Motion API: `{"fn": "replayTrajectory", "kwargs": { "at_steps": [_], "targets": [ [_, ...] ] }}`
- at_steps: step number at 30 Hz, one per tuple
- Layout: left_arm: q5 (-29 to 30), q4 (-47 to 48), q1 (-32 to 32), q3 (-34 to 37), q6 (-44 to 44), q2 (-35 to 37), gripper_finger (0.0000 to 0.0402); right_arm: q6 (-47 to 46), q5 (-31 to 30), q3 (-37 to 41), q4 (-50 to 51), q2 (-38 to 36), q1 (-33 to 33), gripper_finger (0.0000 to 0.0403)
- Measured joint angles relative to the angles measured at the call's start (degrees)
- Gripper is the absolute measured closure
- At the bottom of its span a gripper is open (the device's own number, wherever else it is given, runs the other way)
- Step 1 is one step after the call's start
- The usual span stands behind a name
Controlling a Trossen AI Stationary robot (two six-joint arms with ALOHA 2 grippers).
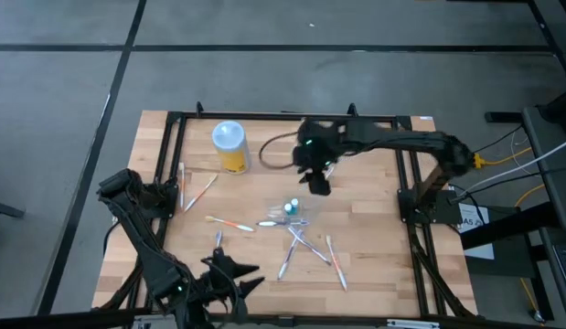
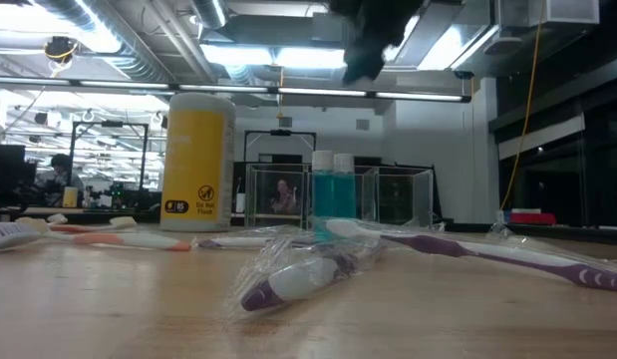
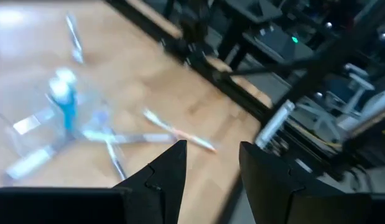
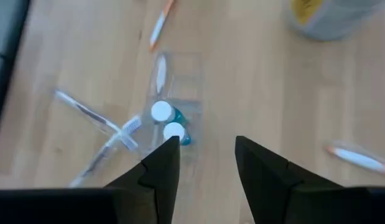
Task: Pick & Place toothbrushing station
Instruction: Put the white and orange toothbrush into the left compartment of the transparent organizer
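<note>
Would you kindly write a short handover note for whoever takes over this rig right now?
Right hand: open, empty, hovering above the clear holder with two blue white-capped bottles.
Left hand: open, empty, moving over the table's near edge.
Toothbrushes lie scattered flat around the holder; yellow canister stands at the back.
Done: nothing placed, as far as can be seen.
Left: pick up the brushes and place them.

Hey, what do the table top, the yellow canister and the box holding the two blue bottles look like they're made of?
Table top: likely wood, pale matt planks with visible grain and seams.
Yellow canister: probably plastic, smooth with a printed yellow label and a whitish lid.
Box: looks like clear acrylic or similar hard plastic; the room shows through its walls. The blue bottles stand inside it.
</note>
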State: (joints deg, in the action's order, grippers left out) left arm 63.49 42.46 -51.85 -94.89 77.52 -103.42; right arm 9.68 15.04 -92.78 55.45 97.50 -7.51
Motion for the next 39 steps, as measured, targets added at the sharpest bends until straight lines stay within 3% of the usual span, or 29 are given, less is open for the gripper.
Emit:
{"fn": "replayTrajectory", "kwargs": {
  "at_steps": [7, 11, 18, 22, 28, 34, 39],
  "targets": [
    [7.45, 4.76, 0.23, -0.01, -14.34, 9.10, 0.0258, -7.97, 1.08, 5.58, 1.54, -13.95, 1.58, 0.0246],
    [6.73, 5.70, 0.26, -0.01, -23.50, 14.43, 0.0258, -15.51, 0.95, 11.13, 1.44, -21.14, 6.75, 0.0246],
    [-0.38, 5.64, 0.74, -0.01, -35.68, 20.89, 0.0258, -30.01, -5.36, 19.00, -4.89, -30.53, 19.49, 0.0246],
    [-7.22, 5.03, 3.36, -0.01, -40.36, 23.37, 0.0258, -36.00, -13.54, 20.98, -10.61, -34.07, 27.75, 0.0246],
    [-17.15, -2.97, 8.48, -0.01, -52.60, 25.33, 0.0258, -37.81, -26.25, 22.75, -18.59, -36.62, 37.57, 0.0246],
    [-20.74, -5.22, 11.88, 1.03, -55.26, 27.73, 0.0258, -44.66, -32.48, 22.84, -11.71, -36.26, 42.77, 0.0246],
    [-20.84, -9.59, 12.33, 8.87, -52.82, 32.71, 0.0258, -51.71, -35.52, 22.91, -9.18, -34.19, 48.65, 0.0246]
  ]
}}
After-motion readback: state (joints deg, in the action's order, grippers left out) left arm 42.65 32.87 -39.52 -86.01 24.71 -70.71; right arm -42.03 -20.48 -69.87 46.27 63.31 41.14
